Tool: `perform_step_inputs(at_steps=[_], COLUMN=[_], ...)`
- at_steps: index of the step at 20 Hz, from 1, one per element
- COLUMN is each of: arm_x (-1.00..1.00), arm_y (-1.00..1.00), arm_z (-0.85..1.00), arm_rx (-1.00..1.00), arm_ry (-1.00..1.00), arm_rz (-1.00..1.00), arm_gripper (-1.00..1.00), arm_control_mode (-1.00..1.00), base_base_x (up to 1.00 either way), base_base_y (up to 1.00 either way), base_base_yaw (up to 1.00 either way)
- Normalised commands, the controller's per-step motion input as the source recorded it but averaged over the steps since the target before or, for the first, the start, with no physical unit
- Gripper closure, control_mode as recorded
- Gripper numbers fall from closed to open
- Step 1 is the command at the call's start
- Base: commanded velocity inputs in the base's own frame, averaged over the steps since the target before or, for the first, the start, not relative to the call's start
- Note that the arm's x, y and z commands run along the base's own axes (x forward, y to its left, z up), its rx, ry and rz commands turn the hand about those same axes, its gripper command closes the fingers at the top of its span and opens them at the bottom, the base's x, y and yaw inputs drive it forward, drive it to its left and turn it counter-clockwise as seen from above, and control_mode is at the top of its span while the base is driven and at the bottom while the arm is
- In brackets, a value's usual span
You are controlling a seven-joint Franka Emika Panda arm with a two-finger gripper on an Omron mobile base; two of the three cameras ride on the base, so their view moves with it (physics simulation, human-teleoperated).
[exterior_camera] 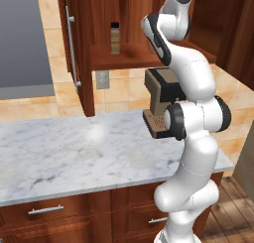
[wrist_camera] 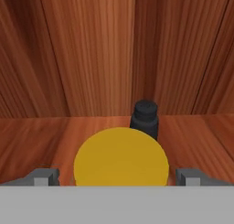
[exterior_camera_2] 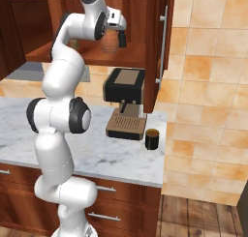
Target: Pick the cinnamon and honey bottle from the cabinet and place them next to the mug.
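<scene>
**Closing on the honey bottle, squarely and low**

Our gripper (wrist_camera: 117,182) stands with its jaws spread wide, holding nothing, and in the hand view the honey bottle (wrist_camera: 120,157) sits between the two finger tips (wrist_camera: 43,176), its yellow lid taking up nearly the whole gap. There is a little room on each side, so we judge the claw well centred. In the right base view the hand is inside the cabinet (exterior_camera_2: 145,52), with the bottle's orange-brown belly (exterior_camera_2: 110,41) just at its fingers.

To do this step well, we should go a touch deeper, so the pads meet the round belly below the lid and not the lid's rim, then close evenly. A grip too high on that curved body could let it slip or tip.

At 12 o'clock past the lid, close behind it, stands a small black bottle (wrist_camera: 145,118); we should not push forward into it.

The cinnamon (exterior_camera: 115,37) waits on the same shelf, toward 9 o'clock from the arm in the left base view.

The mug (exterior_camera_2: 152,139) stands on the marble counter (exterior_camera_2: 106,156), at 4 o'clock from the coffee machine (exterior_camera_2: 125,103), and that is where both must go.
</scene>
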Motion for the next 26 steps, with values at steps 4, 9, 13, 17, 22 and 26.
perform_step_inputs(at_steps=[4,9,13,17,22,26], arm_x=[0.23,0.0,0.0,0.0,0.0,0.0], arm_y=[0.0,0.0,0.0,0.0,0.0,0.0], arm_z=[0.0,-0.03,-0.03,0.0,0.0,0.0], arm_rx=[0.0,0.0,0.0,0.0,0.0,0.0], arm_ry=[0.02,0.05,0.04,0.0,0.0,0.0], arm_rz=[0.0,0.0,0.0,0.0,0.0,0.0], arm_gripper=[-1.0,-1.0,-1.0,-1.0,1.0,1.0], arm_control_mode=[-1.0,-1.0,-1.0,-1.0,-1.0,-1.0], base_base_x=[0.0,0.0,0.0,0.0,0.0,0.0], base_base_y=[0.0,0.0,0.0,0.0,0.0,0.0], base_base_yaw=[0.0,0.0,0.0,0.0,0.0,0.0])
